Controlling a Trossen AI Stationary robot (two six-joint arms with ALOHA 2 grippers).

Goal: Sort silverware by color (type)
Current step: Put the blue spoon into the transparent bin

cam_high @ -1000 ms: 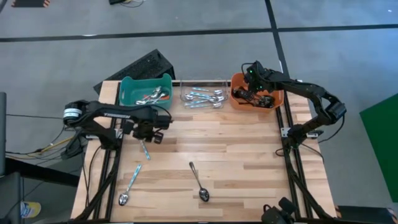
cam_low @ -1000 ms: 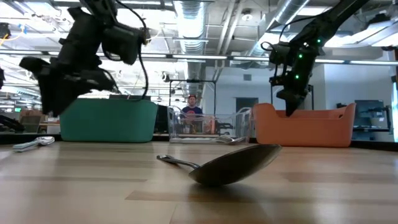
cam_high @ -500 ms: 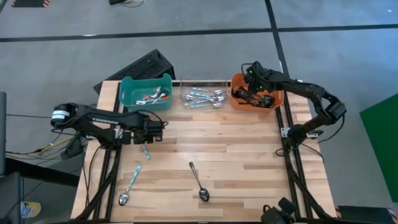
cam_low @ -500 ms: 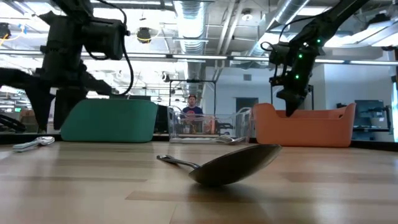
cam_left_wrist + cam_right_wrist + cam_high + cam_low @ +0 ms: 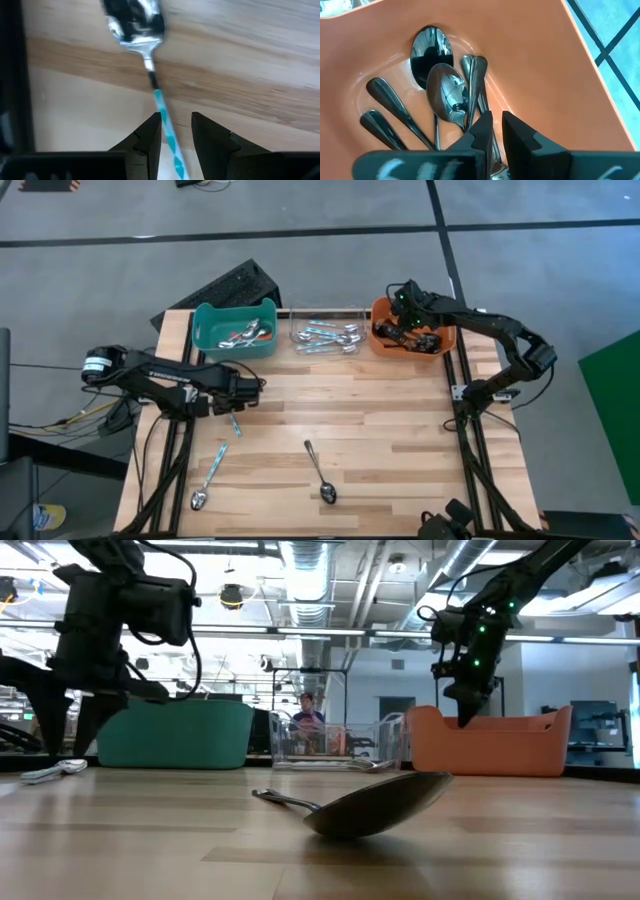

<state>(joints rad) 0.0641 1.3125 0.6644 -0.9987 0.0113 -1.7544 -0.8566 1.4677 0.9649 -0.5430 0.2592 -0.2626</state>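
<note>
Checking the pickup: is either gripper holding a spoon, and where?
Left gripper straddles the handle of the teal-handled metal spoon on the wooden table, not clamped. Right gripper in the orange plastic bin: cannot be told.

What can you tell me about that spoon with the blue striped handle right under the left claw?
The spoon has a shiny metal bowl and a thin handle striped teal-blue and white. It lies flat on the wooden table, near the table's left side. The left gripper stands over it with its fingers apart, the handle running between them. Whether they touch it, I cannot tell.

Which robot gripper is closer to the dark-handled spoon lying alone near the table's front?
Left. The left gripper is nearer the dark-handled spoon; the right gripper is over the orange bin.
</note>
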